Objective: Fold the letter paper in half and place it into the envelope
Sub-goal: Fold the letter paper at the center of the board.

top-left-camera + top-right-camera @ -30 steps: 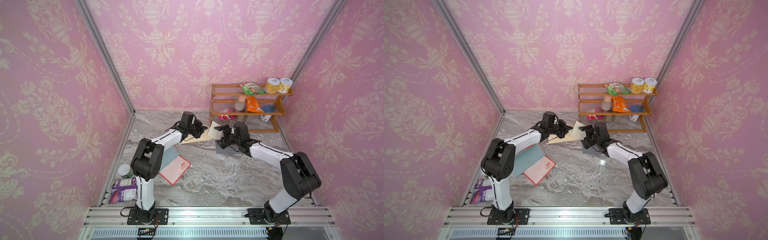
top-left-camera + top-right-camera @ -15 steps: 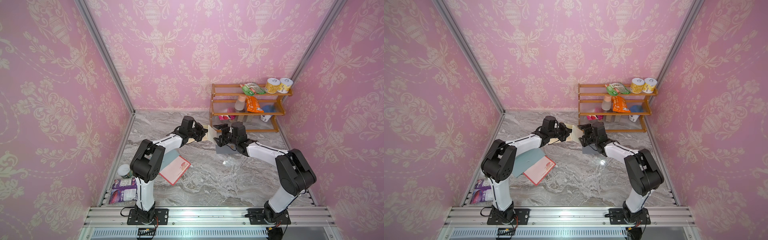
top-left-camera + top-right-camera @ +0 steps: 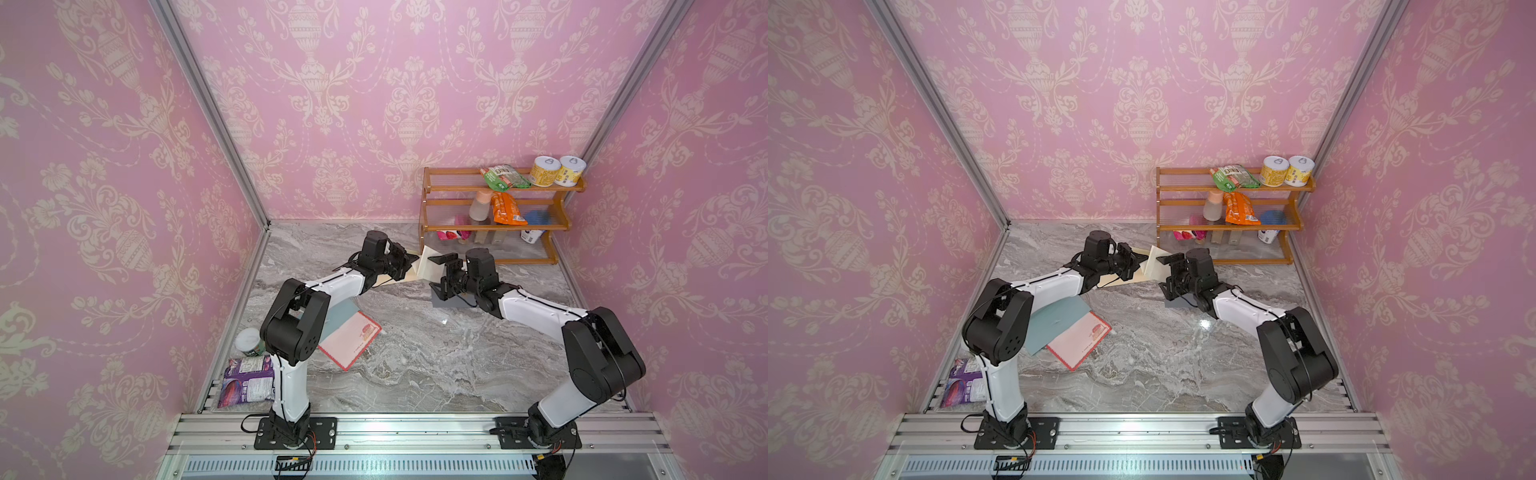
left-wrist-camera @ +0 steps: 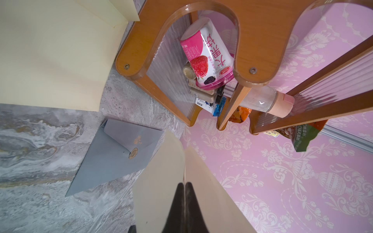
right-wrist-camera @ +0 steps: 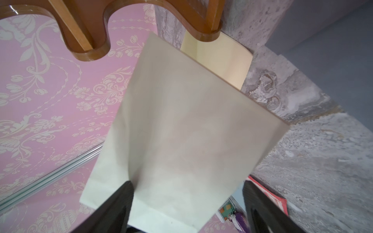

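Left pincer (image 3: 409,261): clenched on an edge of the cream letter paper (image 3: 429,266), fingertips pressed together in the left wrist view.
Right pincer (image 3: 436,272): released, jaws spread wide to either side of the raised sheet, gripping nothing.
Letter paper: held wholly in the air above the grey marble worktop (image 3: 415,365), between the two pincers, near the wooden rack (image 3: 494,226).
Envelope (image 4: 113,157): grey-blue, flap down, flat on the worktop just beside the paper, beneath the right pincer in both top views.
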### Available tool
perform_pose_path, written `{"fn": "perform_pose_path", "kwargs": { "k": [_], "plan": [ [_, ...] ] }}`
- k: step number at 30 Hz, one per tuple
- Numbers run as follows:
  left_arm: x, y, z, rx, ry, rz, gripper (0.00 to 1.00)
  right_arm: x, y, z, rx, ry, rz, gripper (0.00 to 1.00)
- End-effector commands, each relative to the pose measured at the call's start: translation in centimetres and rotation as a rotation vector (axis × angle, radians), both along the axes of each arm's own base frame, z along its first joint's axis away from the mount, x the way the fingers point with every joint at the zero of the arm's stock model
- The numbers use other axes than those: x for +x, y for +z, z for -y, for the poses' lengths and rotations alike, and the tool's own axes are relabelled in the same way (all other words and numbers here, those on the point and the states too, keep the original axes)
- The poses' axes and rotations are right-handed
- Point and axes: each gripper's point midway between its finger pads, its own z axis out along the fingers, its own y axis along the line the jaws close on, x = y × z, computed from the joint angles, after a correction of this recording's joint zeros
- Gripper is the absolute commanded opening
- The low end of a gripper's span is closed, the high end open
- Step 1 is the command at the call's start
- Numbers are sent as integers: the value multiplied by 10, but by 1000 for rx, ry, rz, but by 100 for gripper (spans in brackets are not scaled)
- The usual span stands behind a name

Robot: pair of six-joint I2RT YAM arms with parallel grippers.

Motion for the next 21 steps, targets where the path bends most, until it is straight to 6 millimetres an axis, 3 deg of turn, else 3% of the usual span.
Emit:
{"fn": "perform_pose_path", "kwargs": {
  "k": [1, 5, 8, 18, 21],
  "plan": [
    [9, 22, 2, -54, 34, 34, 0, 2, -19, 7, -6, -61, -12, 88],
    [10, 25, 5, -106, 54, 20, 0, 8, -26, 19, -5, -143, 35, 88],
    [10, 25, 7, -142, 59, 8, 0, 13, -20, 25, -2, -182, 95, 87],
    [-10, 4, 11, -159, -38, -27, 0, 25, 22, 40, 23, -131, 329, 82],
    [-16, -2, 11, -149, -79, -22, 0, 24, 26, 39, 35, -84, 350, 81]
  ]
}}
